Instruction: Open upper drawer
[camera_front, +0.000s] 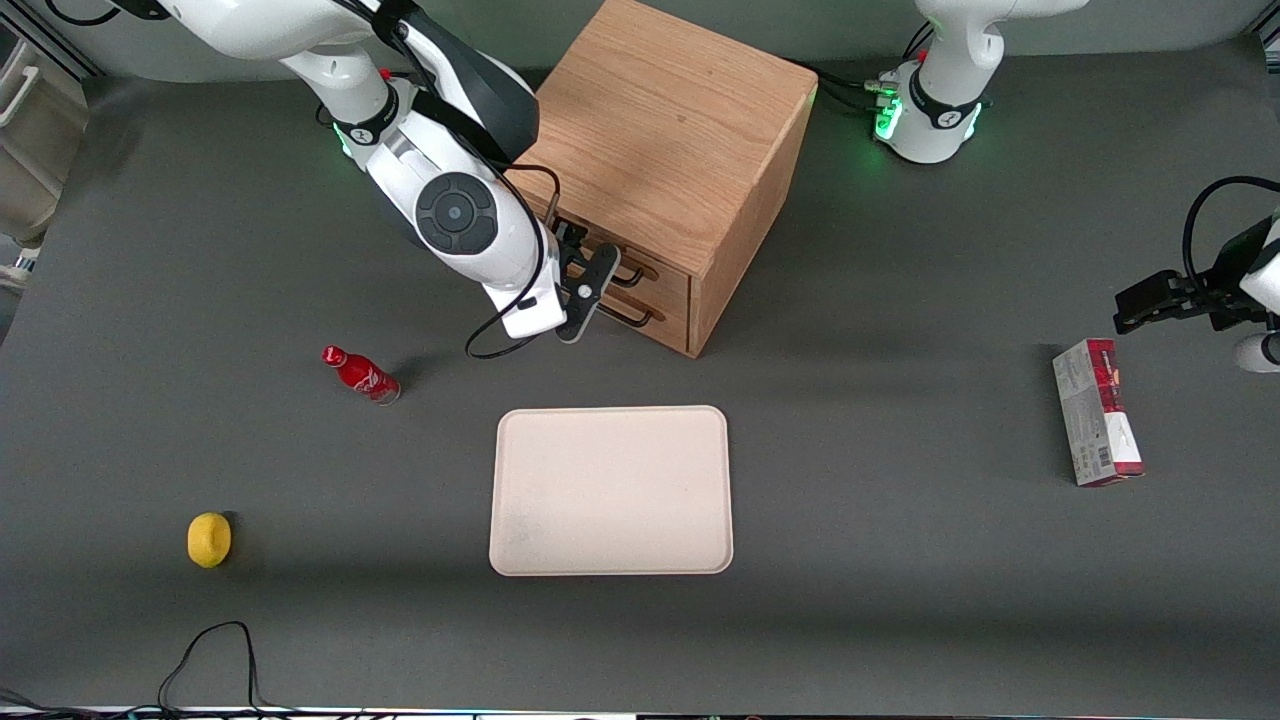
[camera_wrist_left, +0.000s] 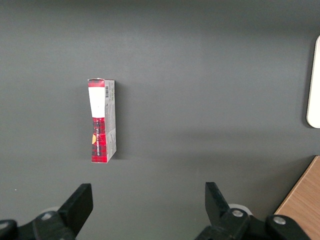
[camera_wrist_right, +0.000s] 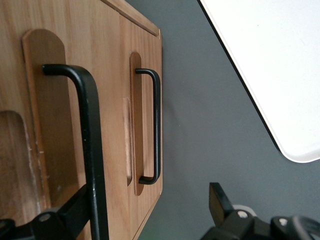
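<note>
Where the wooden cabinet (camera_front: 670, 150) shows its front face, the upper drawer (camera_front: 655, 268) sits as the topmost of two light oak drawers, its front flush with the cabinet's face. Its long black wire handle (camera_wrist_right: 92, 150) runs close past the wrist camera, standing off a rounded wooden backing strip. Just under it is the lower drawer (camera_wrist_right: 145, 125), with a like black handle (camera_wrist_right: 156, 125) of its own.

At the upper drawer's front hangs the claw (camera_front: 585, 290), its fingers spread wide. One finger (camera_wrist_right: 67, 212) lies against the near handle, the other finger (camera_wrist_right: 220, 200) stands well clear over the grey tabletop (camera_front: 900, 560); nothing is gripped between them.

Nearer to the front camera than the cabinet, a cream tray (camera_front: 611, 491) lies flat on the tabletop, and its rounded corner (camera_wrist_right: 300, 150) also shows from the working arm's wrist. Toward the working arm's end stands a small red bottle (camera_front: 361, 375) upright, near the claw but apart from it. A yellow lemon (camera_front: 209, 539) sits nearer to the front camera than the bottle, well apart from it. Toward the parked arm's end rests a red and white box (camera_front: 1097, 412), lying on the tabletop, also seen from the parked arm's wrist (camera_wrist_left: 102, 121).
</note>
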